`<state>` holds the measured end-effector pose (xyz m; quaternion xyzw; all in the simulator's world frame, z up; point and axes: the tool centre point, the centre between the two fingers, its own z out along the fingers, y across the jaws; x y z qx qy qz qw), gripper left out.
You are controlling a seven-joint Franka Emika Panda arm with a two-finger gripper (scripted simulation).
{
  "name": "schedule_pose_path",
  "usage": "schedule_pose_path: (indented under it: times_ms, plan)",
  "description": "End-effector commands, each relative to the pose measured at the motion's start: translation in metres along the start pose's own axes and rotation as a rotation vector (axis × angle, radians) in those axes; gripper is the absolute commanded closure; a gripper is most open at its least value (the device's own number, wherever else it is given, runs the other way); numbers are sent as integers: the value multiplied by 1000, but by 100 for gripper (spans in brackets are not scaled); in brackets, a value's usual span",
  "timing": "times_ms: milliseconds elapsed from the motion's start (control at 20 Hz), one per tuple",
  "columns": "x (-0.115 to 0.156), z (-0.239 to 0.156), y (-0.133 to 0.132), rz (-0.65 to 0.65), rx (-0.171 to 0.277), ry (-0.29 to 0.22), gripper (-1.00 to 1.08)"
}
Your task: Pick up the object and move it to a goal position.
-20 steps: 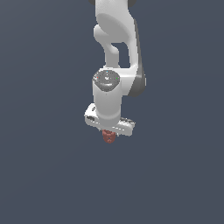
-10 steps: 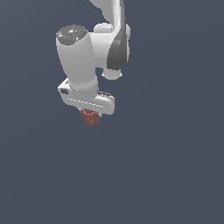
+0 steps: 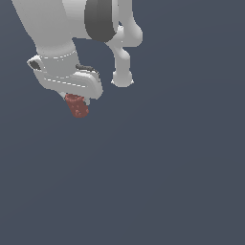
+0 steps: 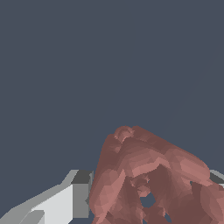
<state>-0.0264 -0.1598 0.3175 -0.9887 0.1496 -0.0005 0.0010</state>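
Note:
The object is a small reddish-brown lumpy stub. It hangs out from under the white gripper at the exterior view's upper left, high above the dark ground. The gripper is shut on the object, and its fingers are mostly hidden behind the hand's body there. In the wrist view the object fills the lower right, with one grey-tipped white finger pressed against its side and a sliver of the other finger at the frame's edge.
The white arm's links and dark joint rise above the gripper toward the exterior view's top. All around is a plain dark blue-grey surface.
The gripper has carried the object toward the exterior view's left and closer to the camera, so the arm now looks much larger. The grasp has held.

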Motion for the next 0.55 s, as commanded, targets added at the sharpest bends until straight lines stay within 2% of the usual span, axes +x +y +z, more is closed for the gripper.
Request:
schedule_pose_path:
  times_ms: [0,200,500]
  plan:
    - [-2,-16,15,-1,0,-1,108]
    - [-3,-33,30,-1,-1,-1,108]
    - [-3,-41,36,-2,-2,-1,108]
